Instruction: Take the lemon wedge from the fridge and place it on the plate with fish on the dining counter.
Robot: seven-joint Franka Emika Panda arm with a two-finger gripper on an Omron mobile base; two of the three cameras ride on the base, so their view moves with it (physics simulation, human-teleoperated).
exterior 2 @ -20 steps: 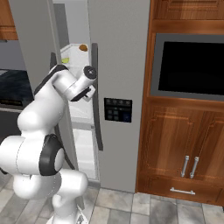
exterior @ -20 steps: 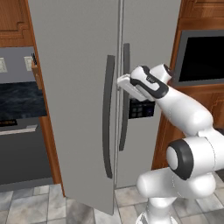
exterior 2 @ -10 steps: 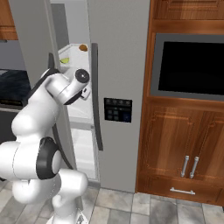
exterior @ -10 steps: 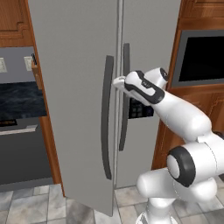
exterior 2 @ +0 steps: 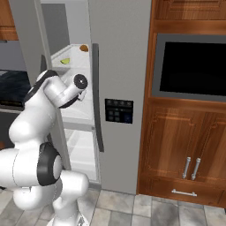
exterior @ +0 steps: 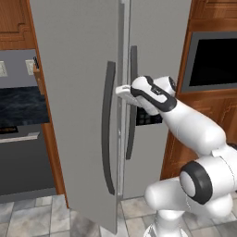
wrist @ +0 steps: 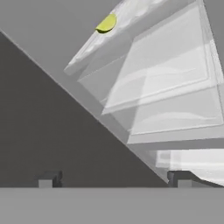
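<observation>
Wedge location: the lemon wedge (exterior 2: 65,61) lies on an upper white shelf (exterior 2: 70,66) inside the fridge (exterior 2: 114,53), toward the shelf's left side in the right base view; in the hand view it shows as a small yellow-green sliver (wrist: 106,23) at the top left.
Wedge neighbour: a brown oval food item (exterior 2: 84,48) sits farther back and to the right on the same shelf, apart from the wedge.
Wedge axis: its long side appears to run roughly along the shelf's front edge; too small to tell more exactly.
Direction from jaws: the wedge lies above and farther in than the gripper (wrist: 114,178), which points into the gap at the level of the shelf below; I judge the coming move turns on pushing the left fridge door wider open, with the hand right of the door's edge.
Jaws: spread wide with nothing between them; the two dark fingertips (wrist: 48,178) stand well apart at the bottom of the hand view.
Obstruction: the left fridge door (exterior: 76,106) stands ajar, and its dark inner face (wrist: 48,127) takes up the left of the hand view, close beside the left fingertip; clearance there looks tight.
Arm: the single arm reaches from the base, its hand (exterior: 148,92) near the dark vertical handles (exterior: 109,125).
Writing: none legible; the dispenser panel (exterior 2: 118,111) on the right door shows small buttons but no readable text. The wall oven (exterior 2: 192,68) bears no visible brand.
</observation>
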